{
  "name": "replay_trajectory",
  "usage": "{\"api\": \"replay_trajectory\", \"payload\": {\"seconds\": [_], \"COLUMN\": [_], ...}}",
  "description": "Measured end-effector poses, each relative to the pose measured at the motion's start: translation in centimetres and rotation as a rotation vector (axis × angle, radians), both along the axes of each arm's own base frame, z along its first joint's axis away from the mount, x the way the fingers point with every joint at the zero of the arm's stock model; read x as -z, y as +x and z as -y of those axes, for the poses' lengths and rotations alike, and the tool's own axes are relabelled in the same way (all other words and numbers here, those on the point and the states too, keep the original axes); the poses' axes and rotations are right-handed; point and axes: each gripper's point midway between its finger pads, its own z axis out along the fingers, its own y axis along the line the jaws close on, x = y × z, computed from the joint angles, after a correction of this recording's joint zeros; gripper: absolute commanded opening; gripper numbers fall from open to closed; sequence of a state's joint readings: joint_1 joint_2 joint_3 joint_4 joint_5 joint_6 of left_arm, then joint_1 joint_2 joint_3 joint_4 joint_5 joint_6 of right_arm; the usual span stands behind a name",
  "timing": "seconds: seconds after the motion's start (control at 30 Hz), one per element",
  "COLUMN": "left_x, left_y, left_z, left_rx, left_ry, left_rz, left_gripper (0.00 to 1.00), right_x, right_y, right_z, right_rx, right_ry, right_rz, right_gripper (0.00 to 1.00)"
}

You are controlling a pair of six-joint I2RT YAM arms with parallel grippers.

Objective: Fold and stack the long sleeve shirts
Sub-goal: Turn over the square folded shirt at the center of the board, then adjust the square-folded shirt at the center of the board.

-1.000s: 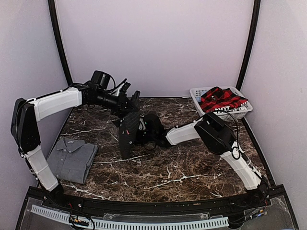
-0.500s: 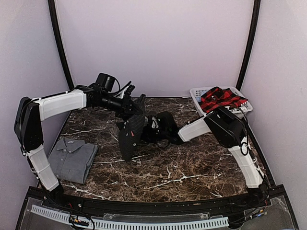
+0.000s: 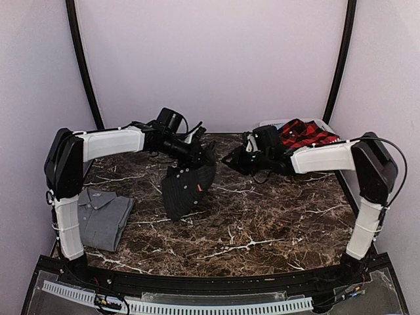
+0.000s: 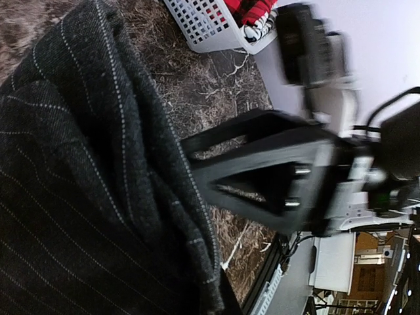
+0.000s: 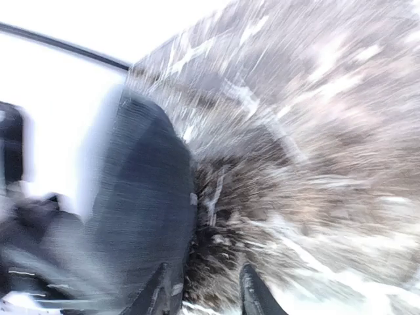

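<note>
My left gripper [image 3: 205, 157] is shut on the black pinstripe shirt [image 3: 186, 187] and holds it bunched, hanging down to the marble table. In the left wrist view the shirt [image 4: 79, 184] fills the left side, by my gripper [image 4: 224, 300]. My right gripper [image 3: 231, 161] is open and empty, just right of the shirt and apart from it. In the blurred right wrist view its open gripper [image 5: 205, 294] points at the shirt [image 5: 144, 197]. The grey shirt [image 3: 102, 216] lies folded at the near left. The red-and-black plaid shirt [image 3: 303, 134] lies in the basket.
The white slatted basket [image 3: 328, 156] stands at the far right corner, also in the left wrist view [image 4: 203, 29]. The dark marble table [image 3: 262, 223] is ringed by pale walls and two black posts.
My left gripper has moved right with the pinstripe shirt. My right gripper has drawn back from the shirt, up and to the right, and its arm now reaches in from the right.
</note>
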State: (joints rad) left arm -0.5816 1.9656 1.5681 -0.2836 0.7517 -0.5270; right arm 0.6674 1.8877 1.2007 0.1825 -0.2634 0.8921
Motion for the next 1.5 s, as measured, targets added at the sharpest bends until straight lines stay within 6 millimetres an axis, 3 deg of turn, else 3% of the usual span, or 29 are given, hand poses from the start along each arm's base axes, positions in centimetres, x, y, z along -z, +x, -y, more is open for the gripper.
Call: {"api": "replay_trajectory", "payload": {"seconds": [0.13,0.23,0.33,0.4,0.47,0.53,0.77,0.83,0.93,1.1,1.2,1.33,1.5], "left_x": [3.4,5.5,6.8,6.6,5.8,4.8,1.1,1.6,4.4,9.5,10.9,12.1,11.7], "left_y": [0.4,-0.4,-2.7,-2.7,-1.6,-0.6,1.0,0.7,-0.5,-3.1,-4.5,-6.5,-9.1], "left_z": [7.0,12.0,13.5,13.2,11.8,9.0,-5.1,-7.6,-10.5,-12.9,-13.0,-13.1,-12.9], "left_rx": [0.054,0.079,0.094,0.073,0.025,-0.039,-0.308,-0.354,-0.390,-0.396,-0.377,-0.355,-0.319], "left_ry": [0.054,0.085,0.142,0.165,0.179,0.196,0.211,0.221,0.268,0.341,0.336,0.304,0.266], "left_rz": [0.008,0.019,-0.001,0.009,0.027,0.030,0.043,0.035,-0.019,-0.132,-0.179,-0.234,-0.234], "left_gripper": [0.47,0.57,0.58,0.58,0.58,0.57,0.57,0.57,0.58,0.59,0.60,0.61,0.55], "right_x": [-4.4,-5.7,-4.8,-3.5,-1.8,-0.3,5.6,6.7,7.8,8.4,8.6,9.8,10.3], "right_y": [-0.2,-0.5,-1.5,-2.3,-3.2,-3.7,-5.7,-5.7,-5.5,-6.1,-6.8,-8.4,-9.4], "right_z": [7.0,11.3,12.4,12.5,12.4,12.2,9.7,9.2,8.6,8.1,7.6,7.5,7.6], "right_rx": [0.130,0.204,0.196,0.172,0.141,0.111,-0.025,-0.044,-0.064,-0.086,-0.106,-0.133,-0.143], "right_ry": [-0.073,-0.140,-0.203,-0.240,-0.284,-0.321,-0.423,-0.445,-0.463,-0.474,-0.477,-0.494,-0.500], "right_rz": [0.082,0.118,0.106,0.081,0.052,0.027,-0.064,-0.081,-0.094,-0.105,-0.107,-0.131,-0.140], "right_gripper": [0.46,0.51,0.55,0.55,0.55,0.55,0.55,0.55,0.54,0.52,0.51,0.51,0.51]}}
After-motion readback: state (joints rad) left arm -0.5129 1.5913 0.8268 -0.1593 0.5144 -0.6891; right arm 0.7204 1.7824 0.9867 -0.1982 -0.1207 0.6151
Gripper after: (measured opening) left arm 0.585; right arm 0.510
